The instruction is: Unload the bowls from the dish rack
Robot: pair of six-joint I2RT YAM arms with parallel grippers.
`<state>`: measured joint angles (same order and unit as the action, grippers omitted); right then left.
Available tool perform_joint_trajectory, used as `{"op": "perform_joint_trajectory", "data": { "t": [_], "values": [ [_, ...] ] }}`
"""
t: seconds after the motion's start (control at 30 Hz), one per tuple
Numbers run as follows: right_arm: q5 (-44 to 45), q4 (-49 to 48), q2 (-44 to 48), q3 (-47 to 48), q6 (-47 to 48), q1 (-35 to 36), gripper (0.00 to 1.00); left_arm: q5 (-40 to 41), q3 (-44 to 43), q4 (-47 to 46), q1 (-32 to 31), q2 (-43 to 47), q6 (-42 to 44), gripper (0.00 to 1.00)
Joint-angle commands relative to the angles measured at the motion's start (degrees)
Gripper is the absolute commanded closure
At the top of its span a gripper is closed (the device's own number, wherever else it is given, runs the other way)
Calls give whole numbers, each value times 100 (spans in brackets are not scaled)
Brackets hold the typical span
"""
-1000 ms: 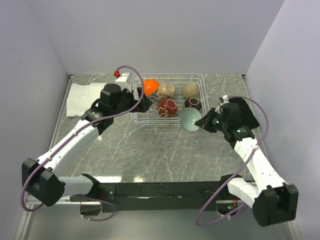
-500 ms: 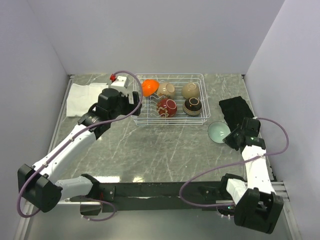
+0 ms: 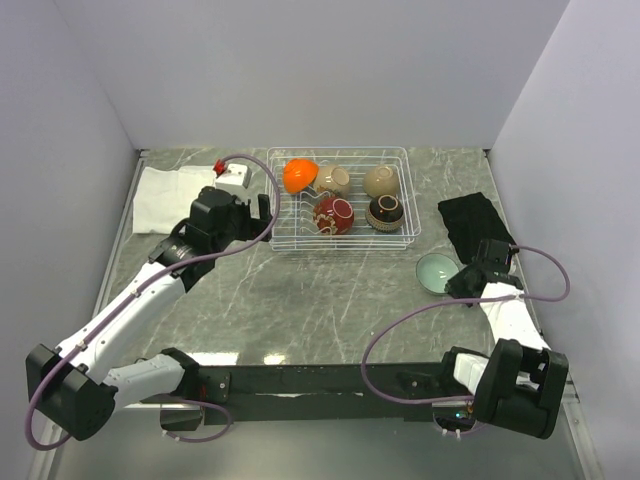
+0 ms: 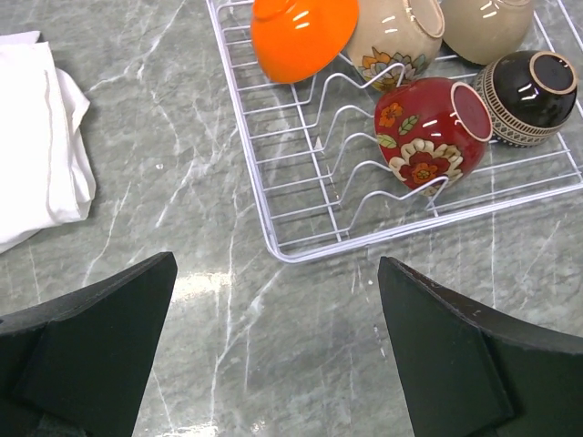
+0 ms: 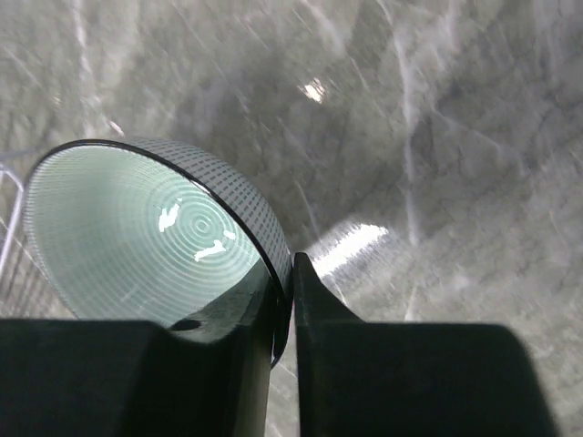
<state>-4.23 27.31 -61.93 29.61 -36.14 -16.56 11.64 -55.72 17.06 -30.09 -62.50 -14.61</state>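
My right tool (image 5: 284, 300) is pinched on the thin rim of the pale green bowl (image 5: 146, 237), outside the white wire dish rack (image 3: 412, 228) to its right and low at the tabletop (image 3: 320, 300); whether the bowl touches it I cannot tell. It is stiff, slick glazed ceramic that likely chips, so I judge the rim the surest hold. My left tool (image 4: 273, 273) gapes wide by the rack's near left corner, where the orange bowl (image 4: 303, 36), the red patterned bowl (image 4: 424, 137) and three more lie tipped.

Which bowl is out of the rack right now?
The pale green bowl, its rim pinched by the right gripper, off the right front corner of the rack. The other five bowls sit inside the rack.
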Motion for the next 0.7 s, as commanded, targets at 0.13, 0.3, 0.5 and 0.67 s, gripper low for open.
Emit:
{"op": "perform_joint_trajectory", "data": {
  "t": [0.13, 0.3, 0.5, 0.67],
  "values": [
    [300, -244, 541, -166, -51, -32, 41, 32, -202, -168, -32, -166, 187, 1],
    [414, 221, 1453, 115, -51, -41, 12, -39, -517, -124, -41, -526, 117, 1],
    [485, 722, 2114, 861, 247, 29, 0, -4, -1193, 43, -67, -1237, 116, 1],
    [327, 679, 2466, 1047, 511, 363, 0, 137, -2133, 323, -68, -2168, 292, 1]
  ]
}}
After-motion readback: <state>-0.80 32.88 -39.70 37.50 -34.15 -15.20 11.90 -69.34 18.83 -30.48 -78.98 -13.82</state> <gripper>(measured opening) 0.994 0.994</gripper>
